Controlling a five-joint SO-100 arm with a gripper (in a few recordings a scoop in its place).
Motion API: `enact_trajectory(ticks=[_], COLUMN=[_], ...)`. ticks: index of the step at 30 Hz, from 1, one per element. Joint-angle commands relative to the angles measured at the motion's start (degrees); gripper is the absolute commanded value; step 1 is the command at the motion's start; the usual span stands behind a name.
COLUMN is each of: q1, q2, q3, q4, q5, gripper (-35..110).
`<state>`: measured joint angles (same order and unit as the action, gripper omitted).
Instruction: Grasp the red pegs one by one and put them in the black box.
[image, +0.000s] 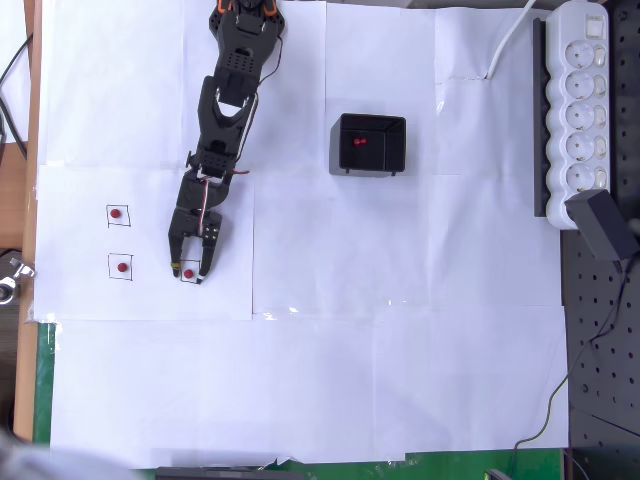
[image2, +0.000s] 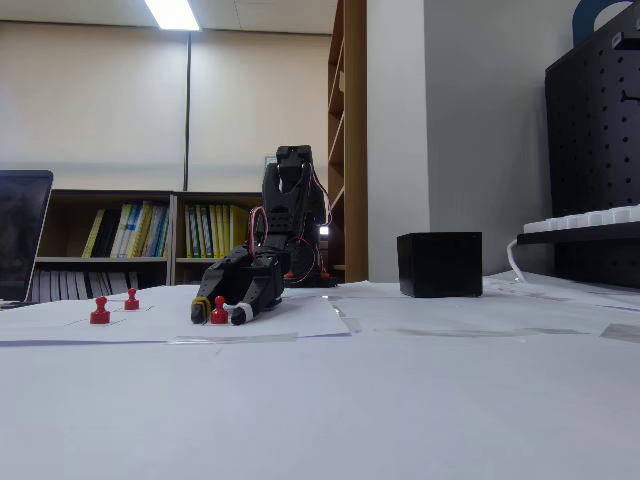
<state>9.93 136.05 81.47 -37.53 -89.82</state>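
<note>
Three red pegs stand on white paper, each on a small drawn square. One peg (image: 188, 272) (image2: 219, 312) sits between the fingers of my black gripper (image: 188, 272) (image2: 219, 314), which is lowered to the table and open around it. Two more pegs (image: 117, 213) (image: 122, 266) stand to the left in the overhead view; in the fixed view these pegs (image2: 131, 299) (image2: 100, 313) are left of the gripper. The black box (image: 368, 144) (image2: 439, 264) sits up and to the right, with one red peg (image: 359, 141) inside.
A white power strip (image: 581, 105) and a black adapter (image: 600, 224) lie along the right edge in the overhead view. A black pegboard (image: 605, 360) borders the lower right. White paper sheets cover the table.
</note>
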Motion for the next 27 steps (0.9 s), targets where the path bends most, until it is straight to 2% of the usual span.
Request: enact_trajectory(ticks=[1,6,10,13,16,18,20,24,27], q1=[-2.6,-2.5,-2.0,-1.8,-1.3,-1.1,-1.9,-10.7,-22.3], q2=[-2.5,-2.4,-2.4,-5.4,-15.6,-26.2,-34.0,-43.1,-44.6], q3=[-0.4,-0.4,-0.2,-0.4,-0.2,0.4,3.9,18.8,34.1], q4=[1.0,1.0,1.4,6.9,29.7,55.8,78.6,116.7,138.9], q5=[-0.2,0.0,0.2,1.1,3.5,11.0,13.4,7.9,-0.4], gripper=[8,0,0,0,0,0,0,0,0])
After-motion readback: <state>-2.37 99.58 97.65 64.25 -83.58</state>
